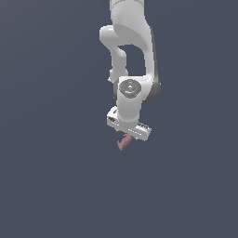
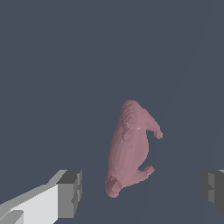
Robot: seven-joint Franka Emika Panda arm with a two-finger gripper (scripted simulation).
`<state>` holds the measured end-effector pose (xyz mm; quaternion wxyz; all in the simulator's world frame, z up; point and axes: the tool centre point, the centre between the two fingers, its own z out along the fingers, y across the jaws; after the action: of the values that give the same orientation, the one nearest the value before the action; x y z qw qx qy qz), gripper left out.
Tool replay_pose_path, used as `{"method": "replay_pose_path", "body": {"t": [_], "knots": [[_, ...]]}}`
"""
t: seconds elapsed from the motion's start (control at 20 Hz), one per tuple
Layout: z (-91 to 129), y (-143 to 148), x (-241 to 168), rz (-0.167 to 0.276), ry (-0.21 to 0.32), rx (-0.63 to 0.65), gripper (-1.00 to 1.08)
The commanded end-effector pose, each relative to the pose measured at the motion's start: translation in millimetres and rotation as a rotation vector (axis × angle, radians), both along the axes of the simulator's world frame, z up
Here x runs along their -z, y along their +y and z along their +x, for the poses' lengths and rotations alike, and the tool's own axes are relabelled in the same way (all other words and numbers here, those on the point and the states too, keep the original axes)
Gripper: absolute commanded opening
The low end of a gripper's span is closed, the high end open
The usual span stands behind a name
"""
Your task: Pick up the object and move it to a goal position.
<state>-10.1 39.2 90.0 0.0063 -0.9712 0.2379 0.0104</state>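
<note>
The object point(image 2: 130, 148) is a small dusty-pink, curved, lumpy shape lying on the dark grey surface. In the wrist view it sits between my two grey fingertips point(image 2: 70, 192), with a clear gap on each side, so nothing touches it. My gripper point(image 2: 142, 192) is open. In the exterior view the object point(image 1: 124, 142) pokes out just below the white hand of the arm, and my gripper point(image 1: 126, 137) is right above it; the fingers themselves are hidden by the hand there.
The white arm point(image 1: 132, 56) rises from the hand toward the top of the exterior view. Around it there is only the flat dark grey surface point(image 1: 56, 176). No goal marker shows.
</note>
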Motion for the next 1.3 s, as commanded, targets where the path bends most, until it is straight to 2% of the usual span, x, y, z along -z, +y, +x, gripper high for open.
{"method": "replay_pose_path", "body": {"t": [0.0, 0.5, 0.9, 1.25], "knots": [[0, 0, 5, -0.005, -0.004, 0.057, 1.00], [1, 1, 17, -0.018, -0.014, 0.183, 1.00], [0, 1, 21, -0.018, -0.015, 0.189, 1.00], [-1, 1, 50, -0.019, -0.015, 0.192, 1.00]]}}
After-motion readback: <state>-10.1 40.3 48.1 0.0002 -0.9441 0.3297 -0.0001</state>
